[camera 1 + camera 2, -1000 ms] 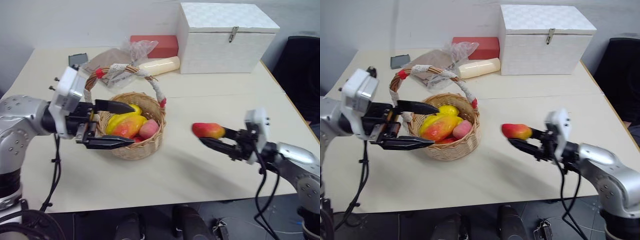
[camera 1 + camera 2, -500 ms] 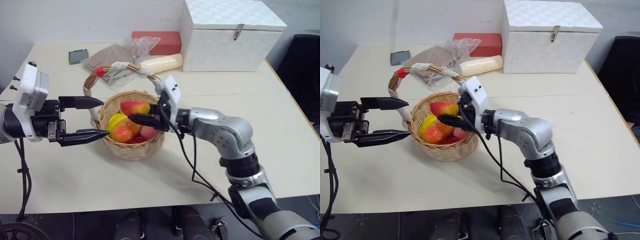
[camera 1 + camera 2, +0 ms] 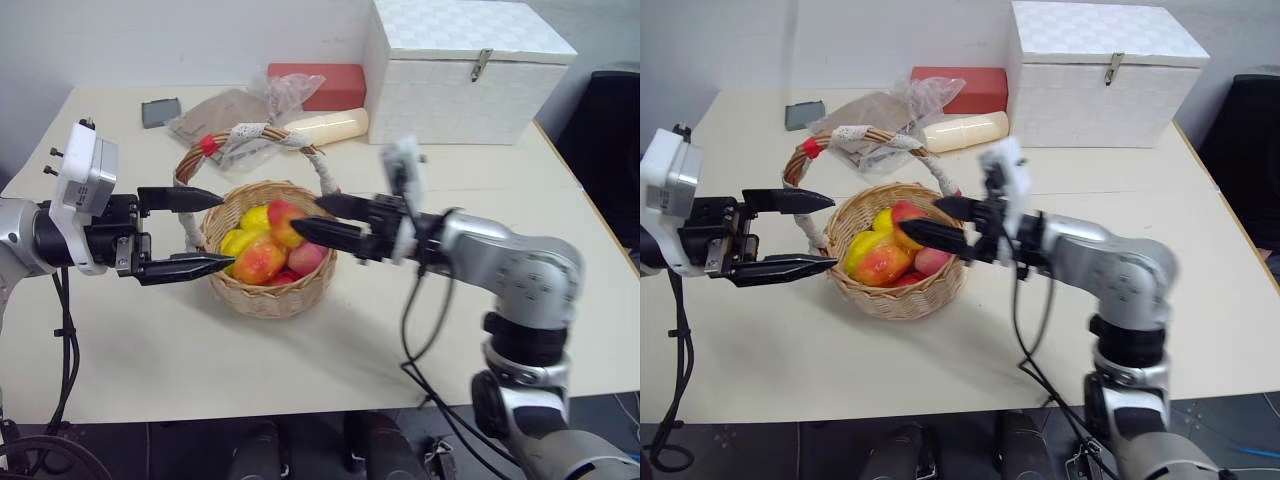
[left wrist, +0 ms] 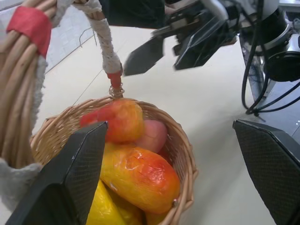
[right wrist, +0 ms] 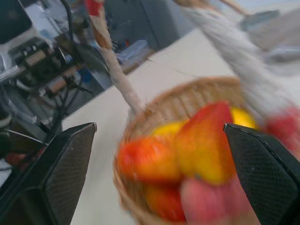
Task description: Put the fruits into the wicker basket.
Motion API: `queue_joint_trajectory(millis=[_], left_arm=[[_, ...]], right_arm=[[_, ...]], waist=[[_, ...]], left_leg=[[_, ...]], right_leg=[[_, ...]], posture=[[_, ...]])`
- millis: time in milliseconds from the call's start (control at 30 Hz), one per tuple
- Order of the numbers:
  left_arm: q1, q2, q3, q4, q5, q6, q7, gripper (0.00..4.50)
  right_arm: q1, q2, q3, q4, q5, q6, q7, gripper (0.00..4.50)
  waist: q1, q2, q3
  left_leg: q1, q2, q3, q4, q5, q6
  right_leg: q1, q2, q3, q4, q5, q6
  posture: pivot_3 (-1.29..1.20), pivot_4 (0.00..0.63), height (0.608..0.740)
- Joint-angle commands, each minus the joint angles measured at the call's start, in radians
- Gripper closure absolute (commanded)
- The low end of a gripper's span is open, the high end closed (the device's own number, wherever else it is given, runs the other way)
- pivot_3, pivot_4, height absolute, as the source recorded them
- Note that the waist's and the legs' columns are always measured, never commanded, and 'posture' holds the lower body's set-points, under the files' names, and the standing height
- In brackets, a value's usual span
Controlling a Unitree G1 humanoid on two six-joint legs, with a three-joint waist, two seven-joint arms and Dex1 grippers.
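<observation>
The wicker basket (image 3: 268, 296) stands mid-table, its lace-wrapped handle (image 3: 258, 133) arching over it. Inside lie the fruits: the orange-yellow mango (image 3: 258, 263), the pink peach (image 3: 309, 258) and the small red-and-yellow fruit (image 3: 284, 219) on top, beside yellow pieces (image 3: 246, 226). My right gripper (image 3: 306, 214) hovers open at the basket's right rim, just clear of the red-and-yellow fruit (image 5: 206, 140), holding nothing. My left gripper (image 3: 226, 230) stands open at the basket's left rim beside the handle's foot, also with nothing in it. The left wrist view looks into the basket at the mango (image 4: 140, 177).
At the back of the table are a white box (image 3: 465, 70), a red box (image 3: 310, 85), a crumpled plastic bag (image 3: 272, 100), a cream tube (image 3: 325, 126) and a small dark device (image 3: 160, 112). A black chair (image 3: 612, 140) stands off the table's right edge.
My right gripper carried the red-and-yellow fruit from the right side to above the basket, then opened; the fruit now lies in the basket. The left gripper stayed about where it was.
</observation>
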Motion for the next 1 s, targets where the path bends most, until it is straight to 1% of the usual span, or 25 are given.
queue_joint_trajectory(millis=[33,100,167,267,500,667,733,767,800,833,1000], left_arm=[[-0.04,0.008,-0.019,0.018,0.015,-0.039,-0.028,0.0],[-0.054,0.01,-0.032,0.036,0.024,-0.051,-0.043,0.0],[-0.061,0.011,-0.038,0.048,0.03,-0.06,-0.052,0.0],[-0.061,0.011,-0.04,0.056,0.037,-0.071,-0.059,0.0],[-0.058,0.009,-0.033,0.037,0.032,-0.069,-0.043,0.0],[-0.051,0.011,-0.02,0.019,0.027,-0.066,-0.031,0.0],[-0.044,0.008,-0.011,0.002,0.019,-0.06,-0.02,0.0],[-0.04,0.006,-0.006,-0.009,0.012,-0.055,-0.012,0.0],[-0.036,0.004,-0.001,-0.02,0.005,-0.05,-0.005,0.0],[-0.032,0.004,0.005,-0.03,-0.002,-0.046,0.002,0.0],[-0.025,-0.005,0.028,-0.05,-0.042,-0.024,0.027,0.0]], right_arm=[[0.091,-0.124,-0.07,-0.132,0.029,-0.021,0.018,0.02],[0.143,-0.2,-0.058,-0.157,-0.07,-0.114,0.034,0.02],[0.17,-0.244,-0.021,-0.16,-0.152,-0.202,0.054,0.02],[0.17,-0.23,0.016,-0.126,-0.208,-0.287,0.062,0.02],[0.03,-0.077,0.246,0.076,-0.393,-0.472,0.093,0.02],[-0.093,0.055,0.323,0.309,-0.529,-0.624,0.091,0.02],[-0.125,0.08,0.343,0.384,-0.594,-0.688,0.09,0.02],[-0.132,0.091,0.339,0.403,-0.603,-0.7,0.092,0.41],[-0.133,0.098,0.336,0.409,-0.607,-0.709,0.099,0.62],[-0.131,0.102,0.334,0.406,-0.608,-0.717,0.112,0.96],[-0.088,0.098,0.343,0.319,-0.597,-0.719,0.178,2.73]], waist=[[-0.003,0.0,0.0],[-0.003,0.0,0.0],[-0.005,0.0,0.0],[-0.008,0.0,0.0],[-0.012,0.0,0.0],[-0.013,0.0,0.0],[-0.015,0.0,0.0],[-0.016,0.0,0.0],[-0.015,0.0,0.0],[-0.014,0.0,0.0],[-0.014,0.0,0.0]], left_leg=[[0.0,0.0,0.0,0.0,0.0,0.0],[0.001,0.0,0.001,-0.001,0.0,-0.001],[0.002,0.0,0.001,-0.001,0.0,-0.003],[0.003,0.002,0.001,-0.001,0.001,-0.006],[0.004,0.003,0.001,-0.001,0.002,-0.007],[0.003,0.003,0.001,0.0,0.002,-0.007],[0.003,0.003,0.001,0.0,0.002,-0.007],[0.003,0.003,0.001,0.0,0.002,-0.007],[0.002,0.003,0.001,0.0,0.002,-0.007],[0.002,0.003,0.001,0.0,0.002,-0.007],[0.001,0.004,0.0,0.0,0.002,-0.007]], right_leg=[[0.0,0.0,0.0,-0.003,0.0,0.0],[0.0,0.002,0.0,-0.004,0.0,0.0],[0.0,0.005,0.001,-0.004,0.0,0.0],[0.0,0.01,0.004,-0.003,0.0,0.0],[-0.001,0.012,0.006,0.001,-0.001,-0.001],[-0.001,0.011,0.006,0.002,-0.001,-0.001],[-0.001,0.011,0.006,0.002,-0.001,-0.001],[-0.001,0.011,0.006,0.002,-0.001,-0.001],[-0.001,0.011,0.006,0.003,-0.001,-0.001],[-0.001,0.011,0.006,0.003,-0.001,-0.001],[-0.001,0.011,0.006,0.003,-0.001,-0.001]], posture=[[0.0,0.15,0.74],[0.0,0.15,0.74],[0.0,0.15,0.74],[0.0,0.15,0.74],[0.0,0.15,0.74],[0.0,0.15,0.74],[0.0,0.15,0.74],[0.0,0.15,0.74],[0.0,0.15,0.74],[0.0,0.15,0.74],[0.0,0.15,0.74]])
